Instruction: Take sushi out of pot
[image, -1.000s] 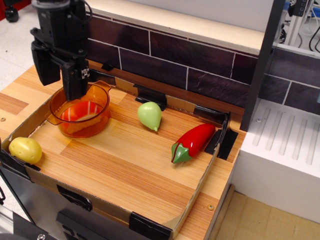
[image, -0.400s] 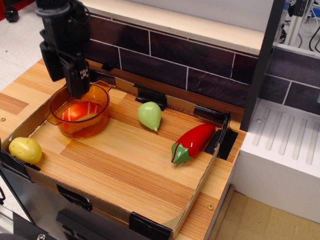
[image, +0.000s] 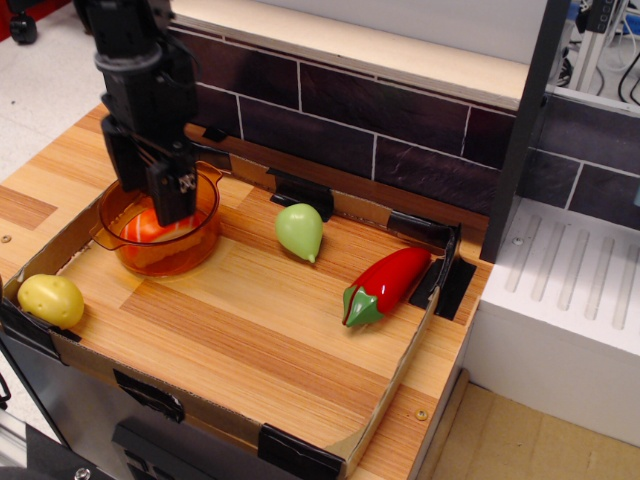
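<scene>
Dark tiles (image: 400, 120) with pale grout form the wall behind my work surface, a wooden tray (image: 250, 330) with a low cardboard rim and black corner clips. I take the pot (image: 160, 235) as my landmark; it stands in the tray's far left corner, translucent orange, with a small handle on its left side.

The sushi (image: 143, 227) lies inside the pot. I see only part of its orange-red top with white stripes, because the arm covers the rest.

My gripper (image: 150, 195) hangs directly over the pot, pointing down, with its fingers (image: 172, 185) reaching below the rim line into the pot's opening. The two black fingers appear set apart, one toward the pot's left side and one toward its centre, with the sushi showing between them. I cannot tell whether either finger touches the sushi.

A pale green vegetable (image: 300, 231) lies to the right of the pot, near it and not touching. A red pepper (image: 385, 285) with a green stem lies farther right, well apart from the pot, close to the tray's right rim. A yellow potato (image: 51, 300) sits in front of the pot and to its left, in the tray's near left corner.

A white ribbed unit (image: 570, 290) stands beyond the tray's right edge, well apart from the pot.
</scene>
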